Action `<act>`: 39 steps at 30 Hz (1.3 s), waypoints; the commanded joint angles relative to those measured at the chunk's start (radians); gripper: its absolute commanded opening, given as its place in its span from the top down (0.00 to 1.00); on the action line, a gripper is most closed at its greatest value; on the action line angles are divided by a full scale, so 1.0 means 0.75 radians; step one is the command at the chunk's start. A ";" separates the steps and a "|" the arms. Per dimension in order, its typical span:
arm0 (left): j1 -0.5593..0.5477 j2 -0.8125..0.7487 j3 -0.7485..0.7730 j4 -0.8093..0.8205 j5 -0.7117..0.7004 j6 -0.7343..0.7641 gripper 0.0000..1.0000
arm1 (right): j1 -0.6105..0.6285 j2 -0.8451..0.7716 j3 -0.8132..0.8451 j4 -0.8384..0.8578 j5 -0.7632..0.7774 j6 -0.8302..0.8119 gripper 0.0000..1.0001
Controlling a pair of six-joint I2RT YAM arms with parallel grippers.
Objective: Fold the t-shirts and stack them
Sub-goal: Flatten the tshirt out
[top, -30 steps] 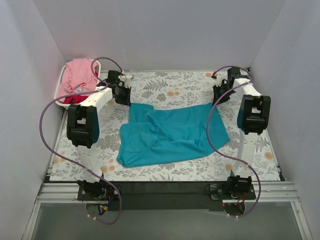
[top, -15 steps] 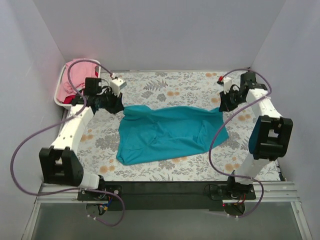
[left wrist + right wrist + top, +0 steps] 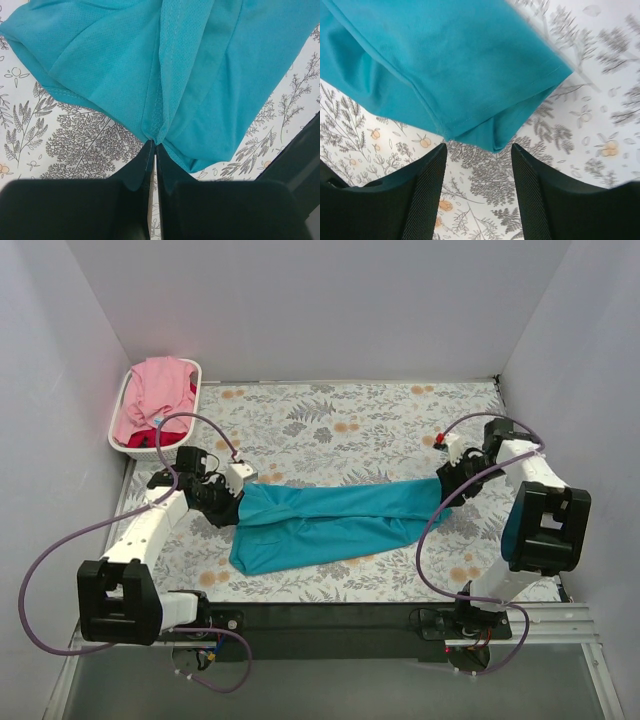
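The teal t-shirt lies folded into a long band across the middle of the floral table. My left gripper is shut on its left end; the left wrist view shows the fingertips pinching a bunched hem of the teal t-shirt. At the cloth's right end my right gripper stands open. Its fingers flank bare table just short of the corner of the teal t-shirt, which lies loose. A pink t-shirt sits heaped in the basket over a bit of red t-shirt.
A white slatted basket stands at the table's far left corner. White walls close in the table on three sides. A dark rail with both arm bases runs along the near edge.
Both arms swept toward the near side, drawing the teal shirt over itself into a narrower band. The right gripper opened and let go of the right end; the left stays shut on the left end.
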 commanded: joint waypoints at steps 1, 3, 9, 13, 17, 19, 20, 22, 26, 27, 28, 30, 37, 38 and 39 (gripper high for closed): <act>0.006 0.009 0.059 0.048 0.009 -0.009 1.00 | -0.002 -0.008 0.125 -0.071 -0.127 0.022 0.39; 0.006 0.036 0.084 0.050 0.016 -0.027 1.00 | 0.000 0.009 0.159 -0.076 -0.127 0.060 0.42; 0.006 0.067 0.098 0.068 0.026 -0.045 1.00 | 0.031 0.048 0.127 -0.143 -0.053 0.077 0.51; 0.006 0.093 0.113 0.072 0.040 -0.054 1.00 | 0.064 0.019 0.047 -0.119 -0.031 0.069 0.44; 0.006 0.110 0.121 0.087 0.038 -0.054 1.00 | 0.096 0.025 0.010 -0.053 0.012 0.087 0.41; 0.006 0.114 0.127 0.089 0.038 -0.092 1.00 | 0.119 0.025 -0.002 -0.016 0.045 0.089 0.40; 0.006 0.120 0.135 0.091 0.042 -0.101 1.00 | 0.127 0.029 -0.016 -0.004 0.057 0.091 0.40; 0.006 0.122 0.145 0.091 0.042 -0.109 1.00 | 0.147 0.031 -0.027 0.019 0.078 0.095 0.40; 0.006 0.128 0.153 0.087 0.046 -0.113 1.00 | 0.174 0.027 -0.043 0.037 0.102 0.099 0.42; 0.006 0.130 0.154 0.087 0.040 -0.113 1.00 | 0.180 0.027 -0.051 0.039 0.108 0.099 0.42; 0.006 0.130 0.154 0.089 0.038 -0.111 1.00 | 0.184 0.025 -0.055 0.043 0.110 0.097 0.43; 0.006 0.132 0.151 0.091 0.036 -0.109 1.00 | 0.186 0.025 -0.065 0.051 0.119 0.099 0.44; 0.006 0.134 0.151 0.095 0.046 -0.121 1.00 | 0.233 0.052 -0.080 0.113 0.153 0.126 0.49; 0.006 0.132 0.151 0.093 0.042 -0.123 1.00 | 0.240 0.062 -0.080 0.117 0.155 0.124 0.50; 0.006 0.132 0.153 0.093 0.040 -0.121 1.00 | 0.244 0.064 -0.080 0.115 0.160 0.124 0.51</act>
